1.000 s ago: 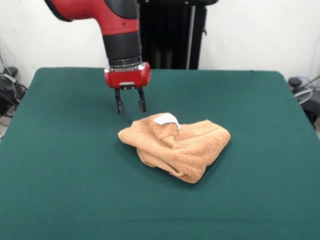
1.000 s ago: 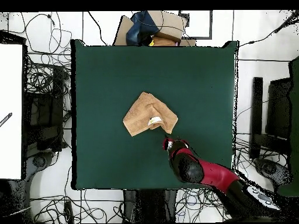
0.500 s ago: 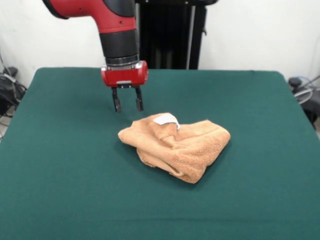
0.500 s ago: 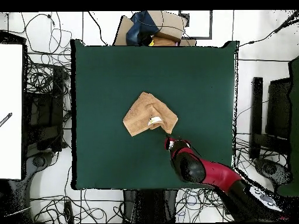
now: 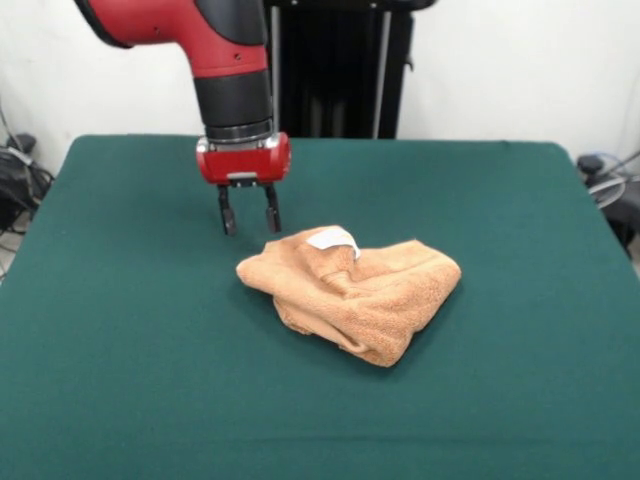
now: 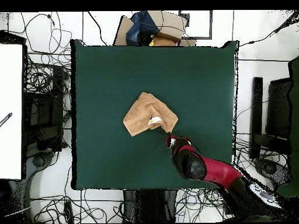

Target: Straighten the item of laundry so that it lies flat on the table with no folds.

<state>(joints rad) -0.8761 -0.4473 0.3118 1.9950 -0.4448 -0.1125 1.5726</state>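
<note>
The item of laundry (image 5: pixel 355 287) is a light orange-brown terry towel, bunched and folded into a rough triangle near the middle of the dark green table (image 5: pixel 120 380). A small white tag (image 5: pixel 332 238) lies on its upper fold. In the overhead view the towel (image 6: pixel 148 114) shows the tag at its lower right. My gripper (image 5: pixel 247 221) hangs open just above the cloth, a little to the left of and behind the towel's far left corner, holding nothing. From above, the gripper (image 6: pixel 169 140) sits beside the towel's lower right corner.
The red and black arm (image 6: pixel 204 170) reaches in over the table's lower right part in the overhead view. Cables and equipment lie around the table, and a cardboard box (image 6: pixel 163 24) with a dark object rests beyond its top edge.
The gripper has shifted slightly left in the front view, toward the towel's corner, staying open. The towel has not moved.
</note>
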